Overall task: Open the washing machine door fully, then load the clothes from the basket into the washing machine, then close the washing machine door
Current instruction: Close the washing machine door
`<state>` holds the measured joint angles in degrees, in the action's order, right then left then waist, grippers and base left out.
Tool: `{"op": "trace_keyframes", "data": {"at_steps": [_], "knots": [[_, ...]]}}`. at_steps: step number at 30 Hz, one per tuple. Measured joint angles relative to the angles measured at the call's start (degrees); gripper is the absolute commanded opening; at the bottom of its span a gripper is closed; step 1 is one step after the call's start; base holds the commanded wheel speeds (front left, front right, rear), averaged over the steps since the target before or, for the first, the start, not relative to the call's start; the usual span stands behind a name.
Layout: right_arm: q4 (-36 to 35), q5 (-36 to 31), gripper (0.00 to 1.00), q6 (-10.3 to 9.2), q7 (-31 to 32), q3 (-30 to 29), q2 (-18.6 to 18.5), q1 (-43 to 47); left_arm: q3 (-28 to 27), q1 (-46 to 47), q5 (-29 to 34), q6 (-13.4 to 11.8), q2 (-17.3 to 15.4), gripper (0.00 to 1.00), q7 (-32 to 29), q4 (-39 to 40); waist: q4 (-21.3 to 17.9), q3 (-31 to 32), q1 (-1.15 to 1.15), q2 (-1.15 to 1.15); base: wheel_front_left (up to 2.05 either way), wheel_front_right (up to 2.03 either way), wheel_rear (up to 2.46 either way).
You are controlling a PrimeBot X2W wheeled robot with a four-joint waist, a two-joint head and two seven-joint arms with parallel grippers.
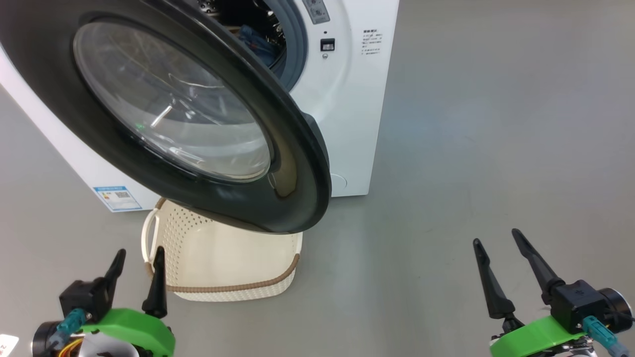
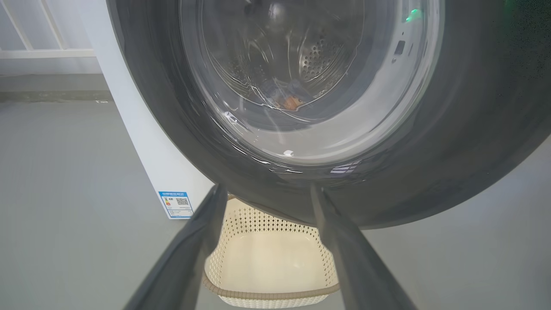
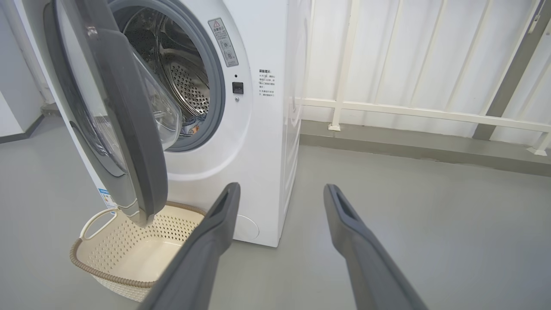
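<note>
The washing machine (image 1: pixel 347 114) (image 3: pixel 258 129) stands white at the top of the head view. Its door (image 1: pixel 198 124) (image 2: pixel 473 129) (image 3: pixel 129 142), black-rimmed with a glass bowl, hangs swung out over the basket. Blue clothes (image 1: pixel 258 44) (image 3: pixel 191 127) lie inside the steel drum (image 3: pixel 181 77); through the door glass they show as a blue and orange patch (image 2: pixel 288 100). The cream basket (image 1: pixel 223 258) (image 2: pixel 267 258) (image 3: pixel 129 254) sits on the floor below the door with nothing inside. My left gripper (image 1: pixel 138 260) (image 2: pixel 267 191) stands open near the basket's left end. My right gripper (image 1: pixel 496 238) (image 3: pixel 282 189) is open, far to the right.
Grey floor (image 1: pixel 471 148) spreads to the right of the machine. A white railing (image 3: pixel 409 112) and panelled wall run behind it. A blue label sticker (image 1: pixel 117 197) marks the machine's lower left corner, and a round white flap (image 3: pixel 247 227) sits at its base.
</note>
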<state>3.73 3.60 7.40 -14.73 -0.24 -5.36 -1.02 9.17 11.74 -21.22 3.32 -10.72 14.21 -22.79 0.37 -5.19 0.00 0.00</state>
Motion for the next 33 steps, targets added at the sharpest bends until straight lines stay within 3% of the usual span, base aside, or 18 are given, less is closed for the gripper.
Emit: {"op": "trace_keyframes", "data": {"at_steps": [7, 11, 26, 27, 28, 29, 31, 33], "knots": [[1.1, -0.2, 1.00, 0.00, 0.0, -2.7, -0.1, 0.1, -4.3, -3.2, 3.7, 0.1, 3.2, 1.00, 0.2, 2.5, 0.8, -0.5, 0.00, 0.00, 0.00, 0.00, 0.00], [2.1, -0.5, 1.00, 0.00, 0.0, -4.0, -0.1, 0.8, -6.4, -4.8, 5.6, 1.4, 4.8, 1.00, 0.2, 3.3, 1.4, -0.5, 0.00, 0.00, 0.00, 0.00, 0.00], [4.8, -1.5, 1.00, 0.00, 0.0, -5.1, -0.1, 1.1, -11.2, -6.3, 9.4, 3.5, 7.7, 1.00, 0.4, 5.7, 2.0, 1.3, 0.00, 0.00, 0.00, 0.00, 0.00], [4.9, -1.5, 0.90, 0.00, 0.0, -5.2, -0.1, 1.1, -11.3, -6.3, 9.4, 3.5, 7.8, 1.00, 0.4, 5.7, 2.0, 1.3, 0.00, 0.00, 0.00, 0.00, 0.00], [5.0, -1.5, 0.56, 0.00, 0.0, -5.2, -0.1, 1.1, -11.3, -6.3, 9.4, 3.6, 7.8, 1.00, 0.4, 5.7, 2.0, 1.4, 0.00, 0.00, 0.00, 0.00, 0.00], [5.3, -1.5, 0.43, 0.00, 0.0, -5.2, -0.1, 1.1, -11.3, -6.3, 9.5, 3.6, 7.9, 1.00, 0.4, 5.7, 2.0, 1.5, 0.00, 0.00, 0.00, 0.00, 0.00], [5.6, -1.5, 0.01, 0.00, 0.0, -5.2, -0.1, 1.1, -11.3, -6.3, 9.5, 3.8, 8.0, 1.00, 0.4, 5.7, 2.0, 1.6, 0.00, 0.00, 0.00, 0.00, 0.00], [6.1, -1.5, 0.00, 0.00, 0.0, -5.2, -0.1, 1.1, -11.5, -6.3, 9.5, 3.9, 8.0, 1.00, 0.4, 5.8, 2.0, 1.7, 0.00, 0.00, 0.00, 0.00, 0.00]]}}
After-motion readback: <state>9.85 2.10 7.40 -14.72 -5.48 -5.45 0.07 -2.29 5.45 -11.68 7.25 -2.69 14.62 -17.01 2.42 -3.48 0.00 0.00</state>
